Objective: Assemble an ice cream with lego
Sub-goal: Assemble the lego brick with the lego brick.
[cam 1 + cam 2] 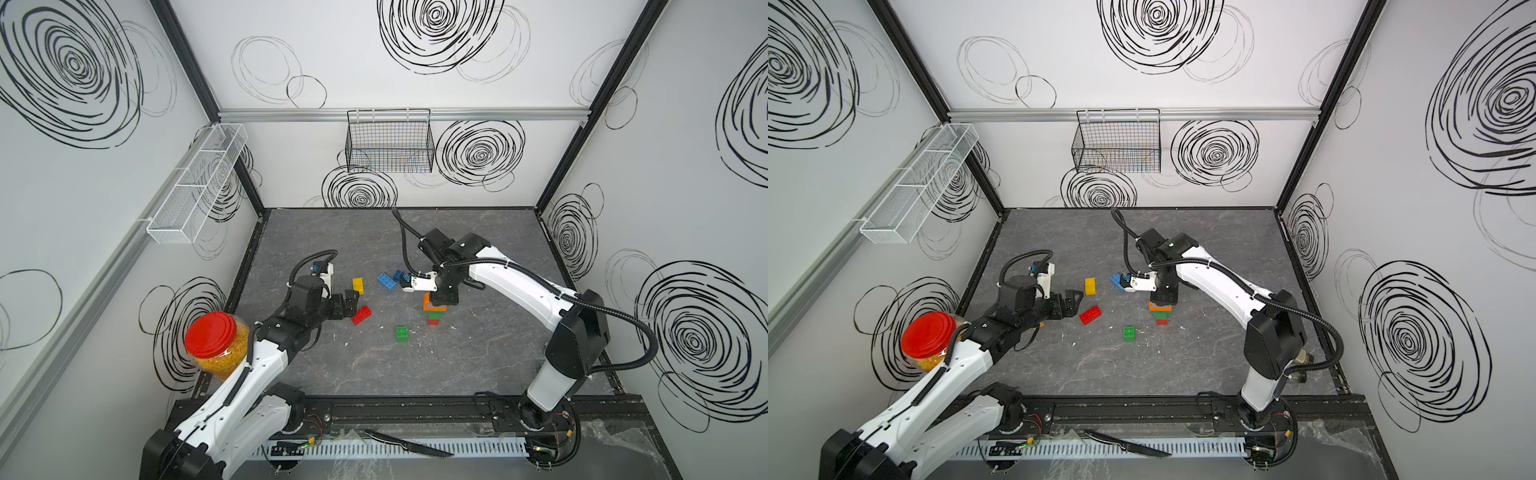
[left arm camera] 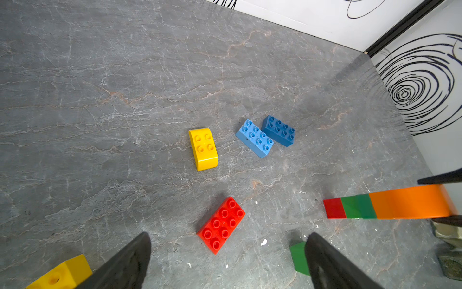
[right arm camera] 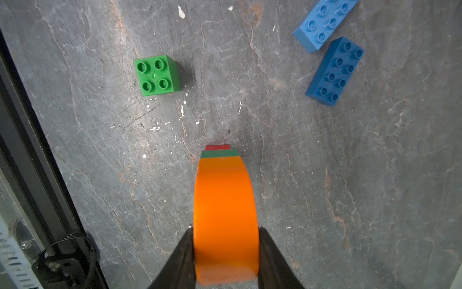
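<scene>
We saw the right tool (image 3: 225, 237) clamped on the orange dome (image 3: 225, 200), which topped a green-and-red stack (image 2: 350, 207) near the middle of the table (image 1: 457, 374). The left tool (image 1: 348, 304) stood wide apart at nine o'clock from it, just beside the red brick (image 1: 361, 314). A green brick (image 1: 402, 333) lay at eight o'clock.

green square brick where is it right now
In both top views the green square brick sits alone near the middle of the table, between the red brick and the stack, slightly nearer the robot than both.
</scene>
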You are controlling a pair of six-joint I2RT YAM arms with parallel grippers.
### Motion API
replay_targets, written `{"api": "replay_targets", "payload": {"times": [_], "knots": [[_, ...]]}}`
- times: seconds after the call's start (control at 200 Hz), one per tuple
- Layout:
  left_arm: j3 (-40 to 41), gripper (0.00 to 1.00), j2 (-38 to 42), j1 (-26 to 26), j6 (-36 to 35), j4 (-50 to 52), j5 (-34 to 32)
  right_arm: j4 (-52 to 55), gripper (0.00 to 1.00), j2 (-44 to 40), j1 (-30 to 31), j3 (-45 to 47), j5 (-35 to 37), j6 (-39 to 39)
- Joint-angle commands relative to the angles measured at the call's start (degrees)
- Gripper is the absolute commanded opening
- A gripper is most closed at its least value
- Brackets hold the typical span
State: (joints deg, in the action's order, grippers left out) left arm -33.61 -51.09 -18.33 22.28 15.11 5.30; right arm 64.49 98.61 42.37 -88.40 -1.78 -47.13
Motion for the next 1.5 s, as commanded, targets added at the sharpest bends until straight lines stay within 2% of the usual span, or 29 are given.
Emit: {"api": "replay_targets", "payload": {"times": [0.0, 0.46, 0.706, 0.836, 0.886, 1.071, 1.111, 1.201, 1.271, 1.356, 1.461, 1.496], "knots": [[-0.95, 0.99, 0.77, -0.19, -0.48, -0.7, -0.49, -0.5, 0.41, 0.51, 0.43, 1.37, -0.66, 0.02], [-0.97, 0.99, 0.85, -0.22, -0.42, -0.7, -0.59, -0.93, 0.53, -2.16, -0.18, 2.22, -1.04, 0.73], [-0.85, 0.99, 1.26, -0.2, -0.31, -0.63, -0.81, -2.59, 0.7, -3.15, -0.09, 1.13, -1.46, 1.39], [-0.87, 0.99, 1.3, -0.11, -0.31, -0.7, -0.83, -4.19, 0.88, -5.24, -0.09, 0.03, -0.95, 4.05], [-0.88, 0.99, 1.37, -0.1, -0.31, -0.7, -0.9, -5.04, 1.0, -6.43, -0.01, -0.41, -0.64, 6.77], [-1.09, 0.99, 1.45, -0.13, -0.42, -0.88, -0.88, -13.67, 1.0, -15.98, 2.46, 4.2, -1.4, 16.89], [-1.29, 0.99, 1.2, -0.04, -0.5, -0.82, -0.85, -17.94, 1.0, -18.78, 3.27, 6.71, -1.17, 22.02], [-2.22, 0.99, 0.32, -0.08, -1.43, 0.17, -1.22, -24.94, 1.0, -23.68, 6.14, 10.15, 6.91, 36.5], [-2.77, 0.99, -0.14, -0.05, -1.97, 1.04, -1.93, -24.82, 1.0, -25.3, 8.36, 10.64, 10.32, 42.61], [-2.78, 0.99, 0.11, -0.12, -1.86, 1.0, -1.83, -26.22, 1.0, -27.07, 12.07, 12.88, 18.46, 52.45], [-2.71, 0.99, 0.29, -0.18, -1.63, 1.52, -1.4, -27.8, 1.0, -27.94, 14.68, 15.46, 21.76, 64.51], [-2.79, 0.99, 0.44, -0.22, -1.57, 1.9, -1.54, -28.99, 1.0, -28.08, 16.71, 16.86, 25.09, 67.58]]}}
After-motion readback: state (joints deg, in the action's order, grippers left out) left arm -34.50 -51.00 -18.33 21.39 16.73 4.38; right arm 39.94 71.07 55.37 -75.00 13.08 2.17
